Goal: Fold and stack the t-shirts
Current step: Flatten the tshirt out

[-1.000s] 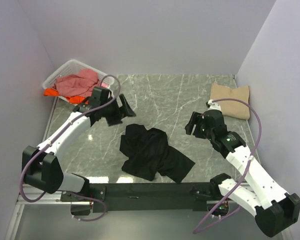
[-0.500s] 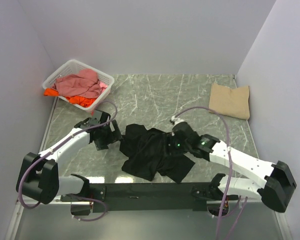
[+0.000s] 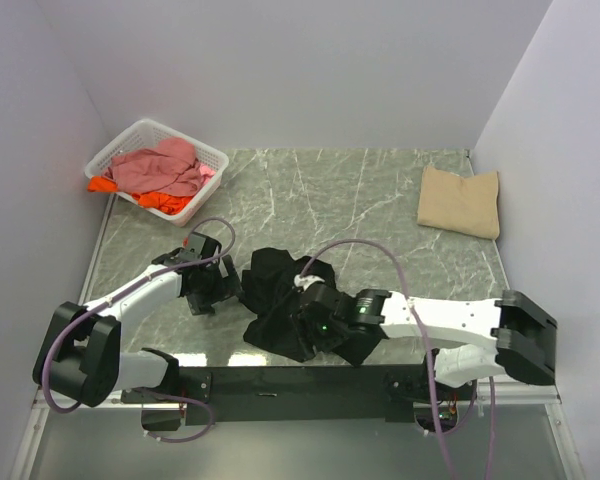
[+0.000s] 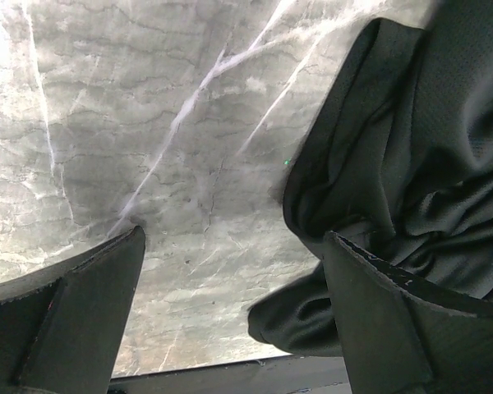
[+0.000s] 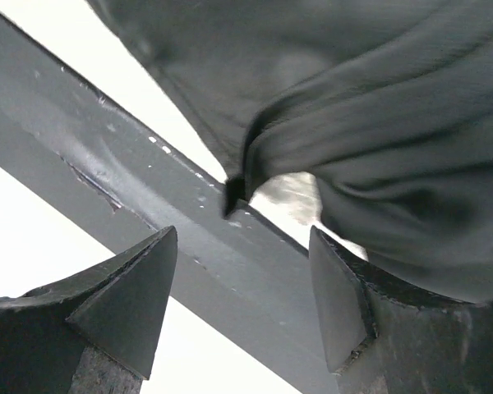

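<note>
A black t-shirt (image 3: 280, 290) lies crumpled near the table's front edge. My left gripper (image 3: 228, 288) sits low at its left edge, open. In the left wrist view (image 4: 232, 238) bare marble lies between the fingers and the shirt's folds (image 4: 411, 164) bulge in by the right finger. My right gripper (image 3: 300, 320) is stretched leftward over the shirt's front part. It stands open in the right wrist view (image 5: 242, 238), with a hem of the black shirt (image 5: 378, 107) just above the jaws and nothing gripped. A folded tan t-shirt (image 3: 460, 200) rests at the back right.
A white lattice basket (image 3: 130, 138) at the back left holds a pink shirt (image 3: 160, 168) and an orange one (image 3: 165, 203). The dark base rail (image 3: 280, 382) runs along the table's near edge and crosses the right wrist view (image 5: 148, 189).
My right arm swung from near the tan shirt across to the black shirt's front part. My left gripper dropped and came toward the near edge, to the shirt's left edge.
</note>
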